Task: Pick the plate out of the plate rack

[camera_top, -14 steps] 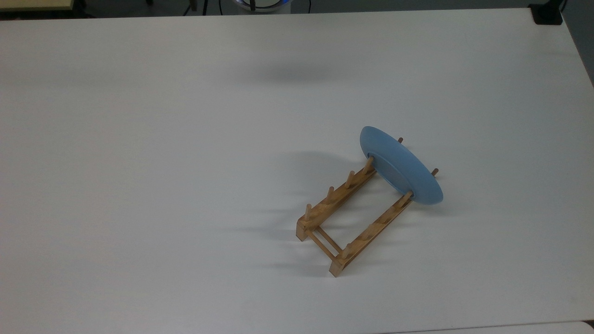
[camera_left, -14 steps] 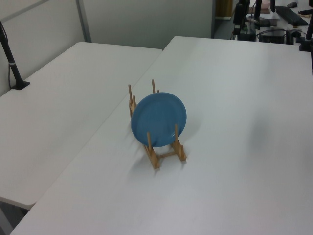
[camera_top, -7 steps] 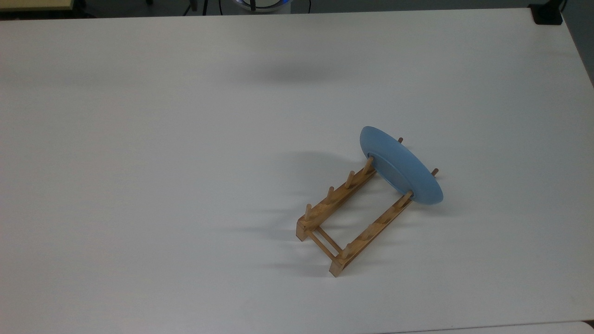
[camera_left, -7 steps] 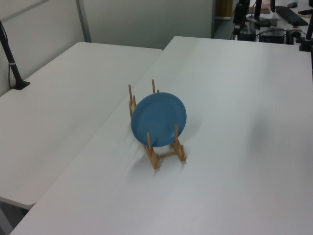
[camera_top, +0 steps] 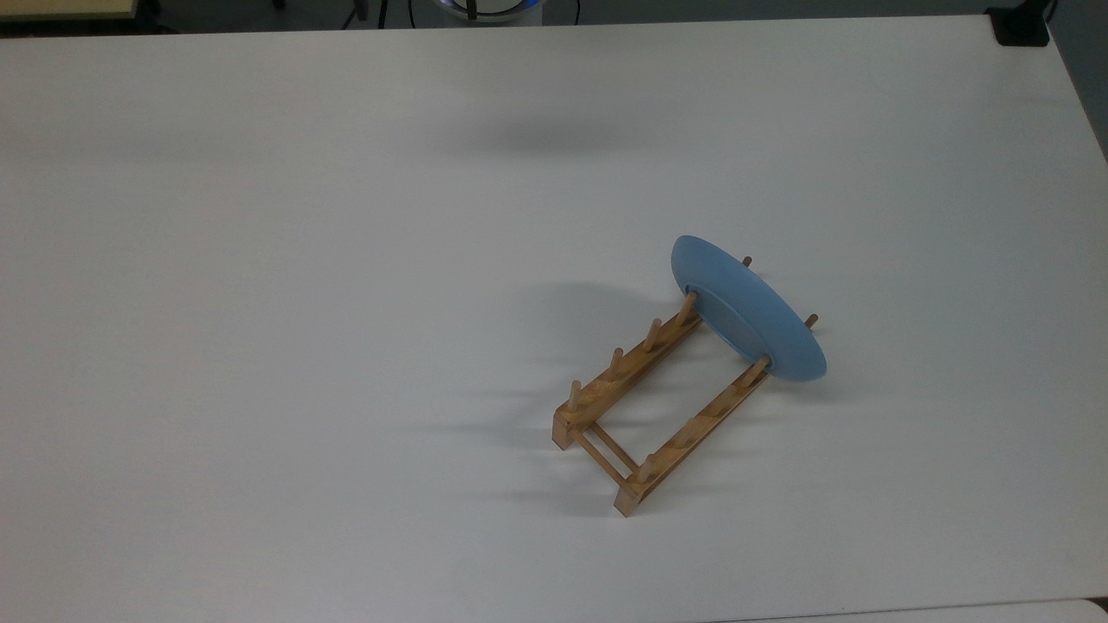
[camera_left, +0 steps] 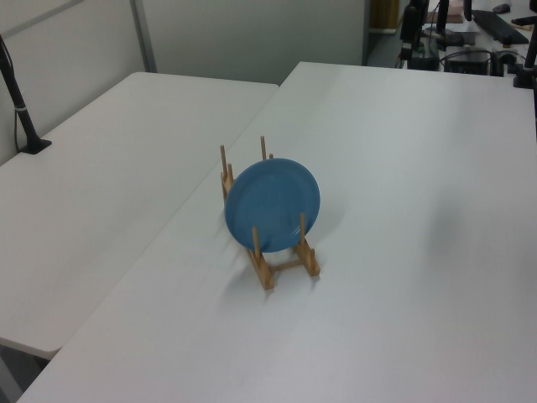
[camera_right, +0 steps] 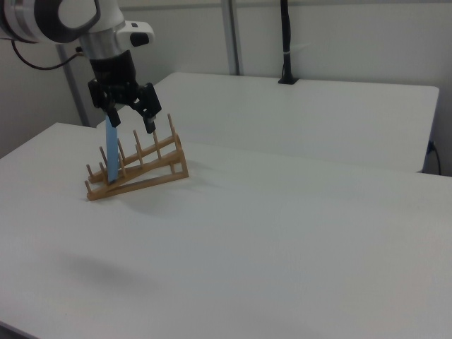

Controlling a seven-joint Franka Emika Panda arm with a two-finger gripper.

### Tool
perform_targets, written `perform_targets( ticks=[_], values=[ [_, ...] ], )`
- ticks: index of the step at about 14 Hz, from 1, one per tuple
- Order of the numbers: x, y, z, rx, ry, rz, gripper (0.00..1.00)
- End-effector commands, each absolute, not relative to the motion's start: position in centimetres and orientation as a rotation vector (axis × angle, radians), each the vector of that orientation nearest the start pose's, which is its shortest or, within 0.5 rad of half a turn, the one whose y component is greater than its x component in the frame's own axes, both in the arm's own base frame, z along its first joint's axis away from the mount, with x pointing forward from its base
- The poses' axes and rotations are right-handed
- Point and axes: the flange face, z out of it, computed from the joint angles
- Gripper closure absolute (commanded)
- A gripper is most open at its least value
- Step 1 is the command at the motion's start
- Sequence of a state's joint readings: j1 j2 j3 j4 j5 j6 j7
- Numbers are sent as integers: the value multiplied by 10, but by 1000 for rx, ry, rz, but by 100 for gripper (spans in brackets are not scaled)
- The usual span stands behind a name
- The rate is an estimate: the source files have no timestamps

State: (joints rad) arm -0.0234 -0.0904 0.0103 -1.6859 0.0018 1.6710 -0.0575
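In the right view's upper left, the gripper [camera_right: 131, 116] hangs with fingers spread wide, empty, above the plate [camera_right: 111, 143]. The plate stands on edge in the end slot of the plate rack [camera_right: 138, 171], not yet grasped or lifted. The white table [camera_right: 296, 233] around is bare; only neighbouring pegs crowd the approach.

Light-blue plate [camera_top: 751, 313] upright on edge between end pegs of wooden plate rack [camera_top: 651, 394].
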Motion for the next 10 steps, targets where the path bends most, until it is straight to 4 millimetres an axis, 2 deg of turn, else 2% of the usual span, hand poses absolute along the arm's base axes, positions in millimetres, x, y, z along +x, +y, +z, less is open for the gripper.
perform_targets(
  ticks=[1,10],
  values=[
    [533,-2,630,-3115,-78,-150,0],
    [533,1,633,-3116,-86,-159,0]
  ],
)
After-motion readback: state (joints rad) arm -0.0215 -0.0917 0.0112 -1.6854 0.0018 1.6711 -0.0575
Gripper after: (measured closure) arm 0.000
